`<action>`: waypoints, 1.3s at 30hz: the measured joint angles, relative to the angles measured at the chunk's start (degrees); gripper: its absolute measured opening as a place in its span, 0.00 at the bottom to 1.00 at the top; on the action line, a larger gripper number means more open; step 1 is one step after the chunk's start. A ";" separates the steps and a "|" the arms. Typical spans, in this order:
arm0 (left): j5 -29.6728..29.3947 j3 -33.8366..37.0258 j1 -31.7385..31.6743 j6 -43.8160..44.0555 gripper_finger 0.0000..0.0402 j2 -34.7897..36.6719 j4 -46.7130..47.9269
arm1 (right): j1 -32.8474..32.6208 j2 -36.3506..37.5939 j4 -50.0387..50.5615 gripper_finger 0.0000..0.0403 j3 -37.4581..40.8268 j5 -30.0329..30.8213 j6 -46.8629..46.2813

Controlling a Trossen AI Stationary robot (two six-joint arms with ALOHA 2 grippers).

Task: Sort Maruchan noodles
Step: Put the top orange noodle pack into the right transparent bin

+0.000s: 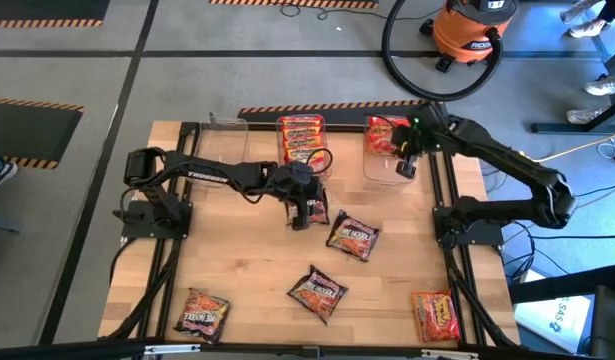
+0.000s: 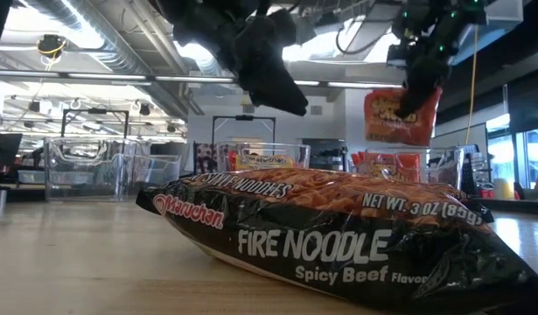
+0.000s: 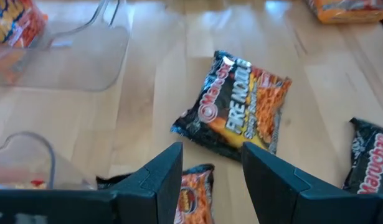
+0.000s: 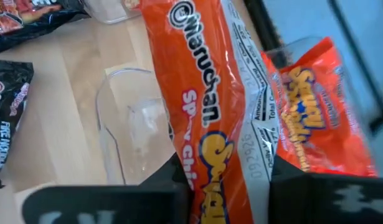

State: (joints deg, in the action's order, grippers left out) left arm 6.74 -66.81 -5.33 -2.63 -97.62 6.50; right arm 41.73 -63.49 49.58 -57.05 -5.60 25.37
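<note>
Several Maruchan noodle packets lie flat on the wooden table: dark Fire Noodle ones (image 1: 352,237), (image 1: 317,293), (image 1: 202,312) and an orange-red one (image 1: 435,313). My left gripper (image 1: 309,212) hangs open above the table's middle, over a dark packet (image 3: 194,193), with another dark packet (image 3: 235,112) just beyond it. My right gripper (image 1: 407,165) is shut on an orange packet (image 2: 401,114) above the right clear tub (image 1: 392,178). That tub holds another orange packet (image 4: 322,112). My right gripper pinches the orange packet by its upper long edge between its two fingers. The fingers slant down from above. The packet hangs below them, lifted clear, over the right tub, with its narrow printed side toward the wrist camera.
Three clear tubs stand along the far edge: the left one (image 1: 225,135) shows nothing inside, the middle one (image 1: 300,138) holds orange-red packets, and the right one is under my right gripper. Dark frame rails (image 1: 449,260) run along both table sides.
</note>
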 joint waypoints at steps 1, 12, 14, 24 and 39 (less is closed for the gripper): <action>-0.01 0.00 0.20 -0.03 0.39 0.00 -0.75 | 1.26 -0.31 -0.23 0.15 0.42 -1.16 0.02; -0.08 0.00 0.53 -0.92 0.39 0.00 -4.07 | 4.03 -6.52 -6.32 0.16 4.97 -2.56 -0.97; -0.06 0.00 0.54 -0.89 0.39 0.00 -4.06 | 4.09 -8.50 -6.90 0.16 5.06 -2.46 -0.97; 0.07 0.00 2.32 -1.17 0.39 0.00 -4.04 | 4.16 -17.04 -9.73 0.16 5.10 -1.51 -1.05; -0.01 0.00 3.27 -2.56 0.39 0.00 -4.00 | 4.05 -22.29 -12.65 0.19 5.10 0.05 -1.05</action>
State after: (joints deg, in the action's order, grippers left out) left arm 6.73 -66.81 -2.06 -5.19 -97.62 2.50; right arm 45.78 -85.78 36.94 -51.94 -5.56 24.32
